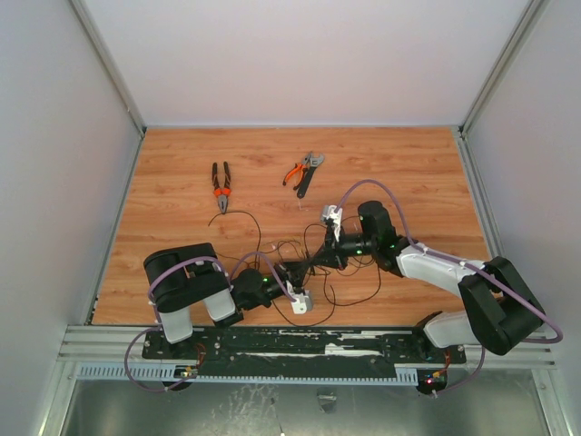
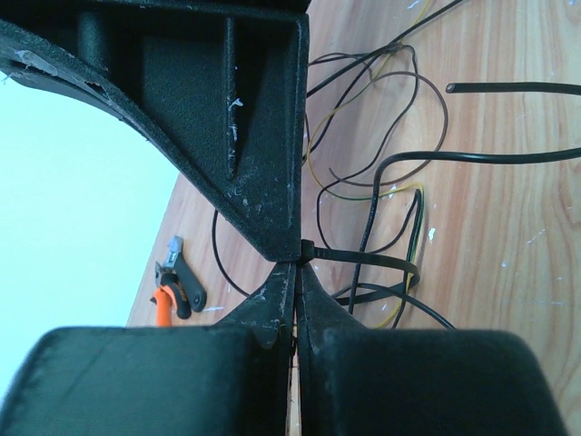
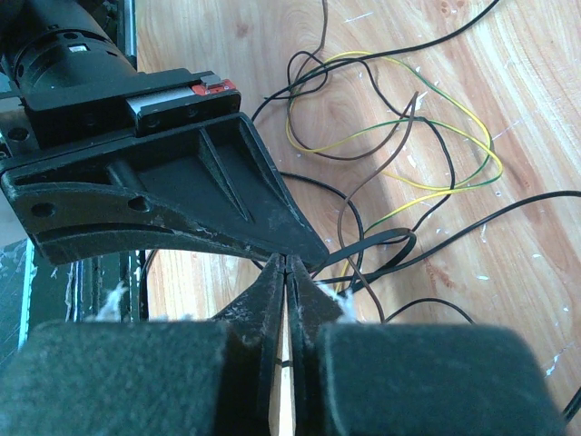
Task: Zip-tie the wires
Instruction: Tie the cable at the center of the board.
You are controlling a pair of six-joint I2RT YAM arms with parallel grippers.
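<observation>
Both closed, left pincer (image 2: pixel 295 271) and right pincer (image 3: pixel 286 266) meet at zip tie (image 2: pixel 374 260), hold unclear.

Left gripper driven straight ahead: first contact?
The right gripper, almost at once: the shut jaws of the left gripper stand tip to tip with it, the end of the thin black plastic zip tie at that junction. Whether they touch already is unclear.
</observation>
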